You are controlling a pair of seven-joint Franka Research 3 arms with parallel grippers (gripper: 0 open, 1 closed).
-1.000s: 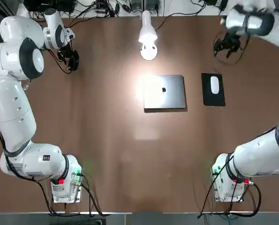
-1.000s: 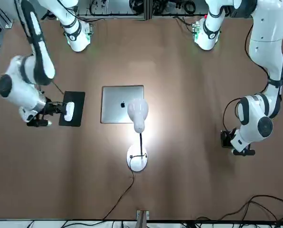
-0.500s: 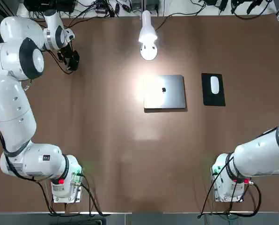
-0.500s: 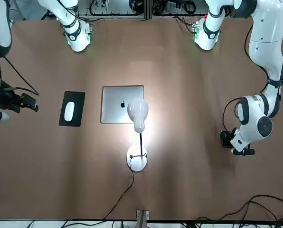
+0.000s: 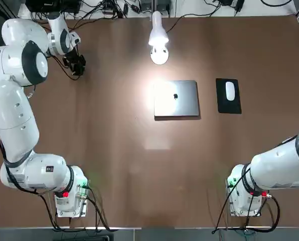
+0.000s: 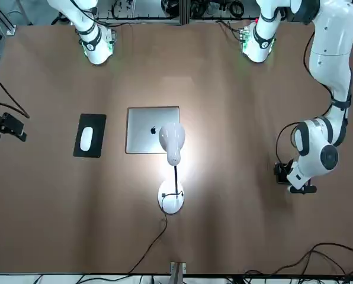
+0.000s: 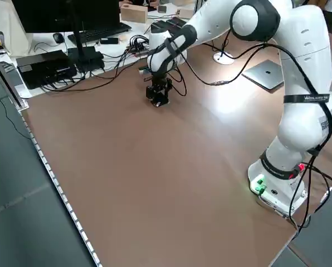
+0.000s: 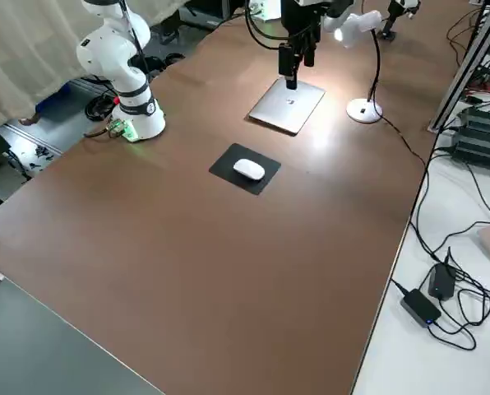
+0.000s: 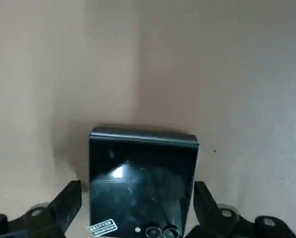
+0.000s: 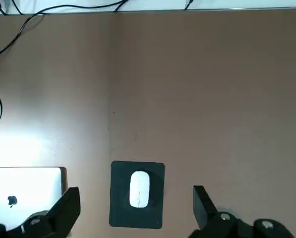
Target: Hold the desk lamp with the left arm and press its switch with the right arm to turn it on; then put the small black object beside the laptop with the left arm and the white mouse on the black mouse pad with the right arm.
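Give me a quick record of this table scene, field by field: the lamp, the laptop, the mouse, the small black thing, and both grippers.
lamp: white desk lamp, lit, at the table's far edge
laptop: silver closed laptop, near the table's middle
mouse: white mouse lying on the black rectangular mouse pad, on the robot's right of the laptop
black object: small glossy black flat object on the table at the far left, well away from the laptop
left gripper: open, fingers either side of the black object
right gripper: open, empty, raised above the mouse pad
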